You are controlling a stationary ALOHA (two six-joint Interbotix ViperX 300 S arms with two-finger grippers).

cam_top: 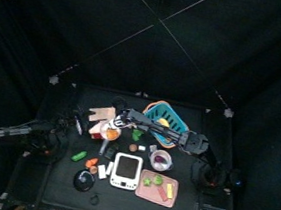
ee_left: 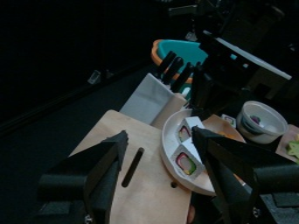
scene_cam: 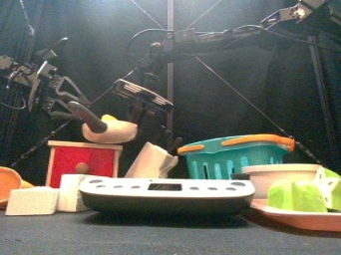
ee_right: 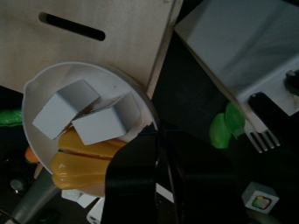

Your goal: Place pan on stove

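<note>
Top view: the right claw (cam_top: 117, 122) reaches across the black table (cam_top: 63, 180) to the pan (cam_top: 105, 130) at the back left. The stove (cam_top: 126, 169) lies well apart from the pan, nearer the front, beside a pink board (cam_top: 159, 189). The left arm (cam_top: 3, 135) rests at the table's left edge. Black curtains (cam_top: 62, 23) close off the pen.

Front view: the pan hangs just above a red box (scene_cam: 83, 159), and the right claw grips its rim. The stove stands in front.

Left wrist view: the left claw (ee_left: 158, 140) gapes wide and holds nothing. Beyond it, the pan is held over the edge of a wooden board (ee_left: 128, 166).

Right wrist view: the right claw's jaws grip the pan's rim. Grey cubes (ee_right: 70, 109) lie in the pan.
</note>
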